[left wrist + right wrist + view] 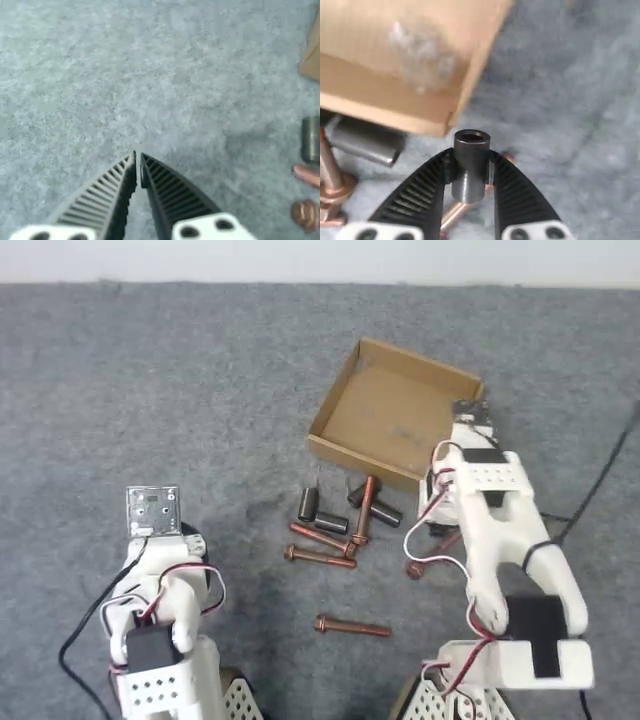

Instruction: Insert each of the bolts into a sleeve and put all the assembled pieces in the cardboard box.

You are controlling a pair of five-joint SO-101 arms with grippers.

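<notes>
Sleeve (471, 165) along right jaws; open end at tips

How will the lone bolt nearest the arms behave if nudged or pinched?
Probably rigid: the lone bolt looks like solid coppery metal. Nudged sideways it would likely roll in an arc, since its head is wider than the shank, though the carpet should damp that. Lying flat and thin, it may be awkward to pinch.

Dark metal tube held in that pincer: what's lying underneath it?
A copper-coloured bolt lies on the grey carpet beneath the dark cylindrical metal sleeve in the right pincer. The sleeve covers its middle.
</notes>
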